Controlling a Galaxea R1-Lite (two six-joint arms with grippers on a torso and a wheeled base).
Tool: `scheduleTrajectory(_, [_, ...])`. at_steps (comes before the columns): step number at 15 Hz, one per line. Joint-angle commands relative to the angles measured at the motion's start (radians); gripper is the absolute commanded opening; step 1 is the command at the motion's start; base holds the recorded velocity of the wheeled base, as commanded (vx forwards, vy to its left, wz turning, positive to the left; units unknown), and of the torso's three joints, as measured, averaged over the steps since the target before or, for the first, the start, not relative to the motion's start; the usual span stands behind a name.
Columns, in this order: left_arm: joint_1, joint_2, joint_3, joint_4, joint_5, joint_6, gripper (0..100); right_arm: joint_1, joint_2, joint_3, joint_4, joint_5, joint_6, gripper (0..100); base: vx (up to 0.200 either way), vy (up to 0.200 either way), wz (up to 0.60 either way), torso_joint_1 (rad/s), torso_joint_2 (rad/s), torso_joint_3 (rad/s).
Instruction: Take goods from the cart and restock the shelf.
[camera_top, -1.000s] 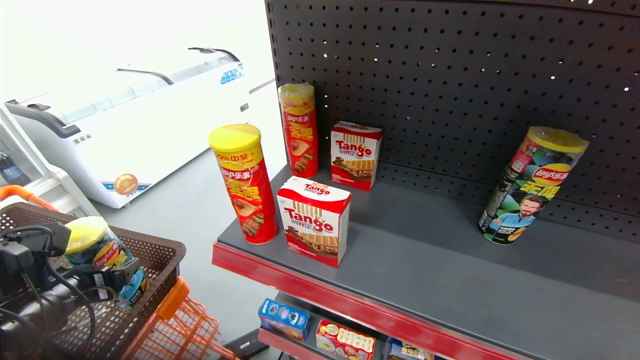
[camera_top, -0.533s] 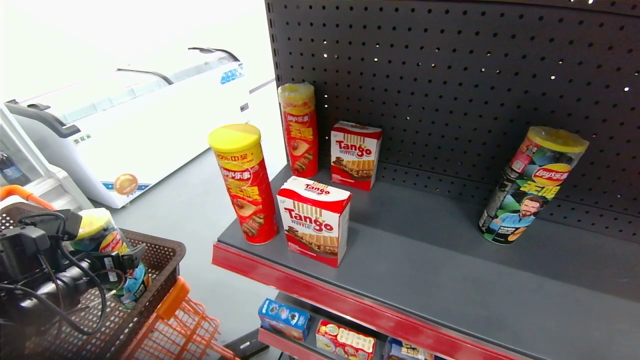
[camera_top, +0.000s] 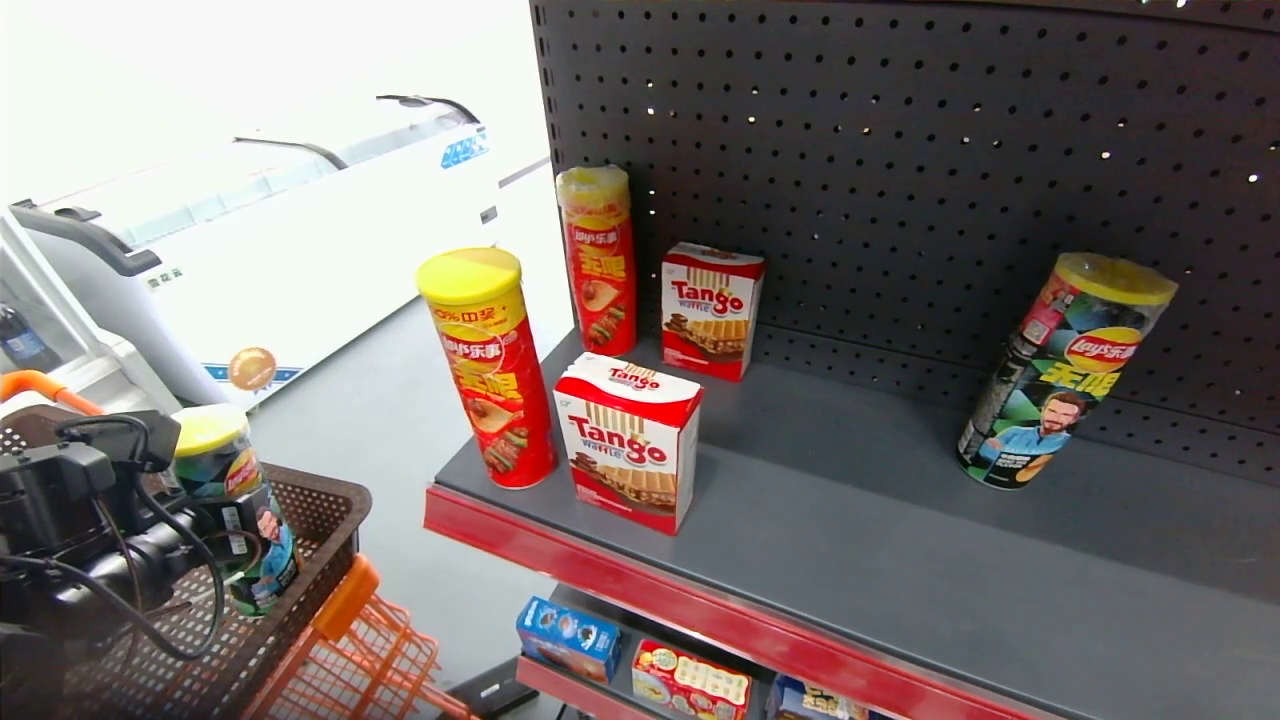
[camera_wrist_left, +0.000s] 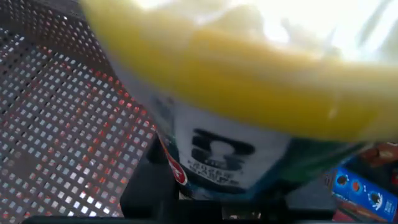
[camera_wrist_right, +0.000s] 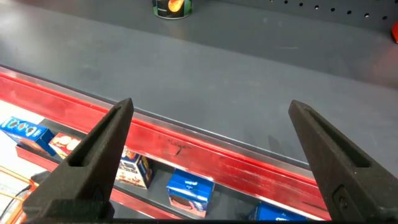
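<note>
My left gripper (camera_top: 240, 525) is shut on a green chips can (camera_top: 222, 462) with a yellow lid, holding it nearly upright inside the brown cart basket (camera_top: 320, 500). In the left wrist view the can (camera_wrist_left: 224, 155) looms close in front of the basket mesh (camera_wrist_left: 56, 124). The grey shelf (camera_top: 850, 520) carries two red chips cans (camera_top: 490, 370), two wafer boxes (camera_top: 628, 440) and a matching green can (camera_top: 1065, 370) standing in front of the pegboard. My right gripper (camera_wrist_right: 211, 155) is open, hovering in front of the shelf's red edge (camera_wrist_right: 186, 140).
A white chest freezer (camera_top: 250, 250) stands behind the cart. The cart's orange frame (camera_top: 370, 640) sits close to the shelf's left corner. Snack boxes (camera_top: 570, 635) fill the lower shelf. Bare shelf floor (camera_top: 820, 470) lies between the wafer boxes and the green can.
The left gripper has closed on the green can in the basket and tipped it more upright. The goods on the shelf have not moved.
</note>
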Motion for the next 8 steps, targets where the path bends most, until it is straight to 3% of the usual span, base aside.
scheduleTrajectory(1, [-0.003, -0.061, -0.006, 0.003, -0.004, 0.011, 0, 0.0, 0.002, 0.0, 0.0, 0.0, 0.0, 100, 0.0, 0.0, 0.0, 0.0, 0.0, 0.0])
scheduleTrajectory(3, [-0.006, -0.127, -0.016, 0.025, -0.021, 0.012, 0, 0.0, 0.002, 0.0, 0.0, 0.0, 0.0, 100, 0.0, 0.0, 0.0, 0.0, 0.0, 0.0])
scheduleTrajectory(4, [-0.006, -0.196, -0.044, 0.092, -0.053, 0.035, 0, 0.0, 0.002, 0.0, 0.0, 0.0, 0.0, 100, 0.0, 0.0, 0.0, 0.0, 0.0, 0.0])
scheduleTrajectory(6, [-0.006, -0.219, -0.072, 0.108, -0.056, 0.046, 0, 0.0, 0.002, 0.0, 0.0, 0.0, 0.0, 100, 0.0, 0.0, 0.0, 0.0, 0.0, 0.0])
scheduleTrajectory(8, [-0.054, -0.342, -0.162, 0.208, -0.062, 0.046, 0, -0.002, 0.002, 0.0, 0.0, 0.0, 0.0, 100, 0.0, 0.0, 0.0, 0.0, 0.0, 0.0])
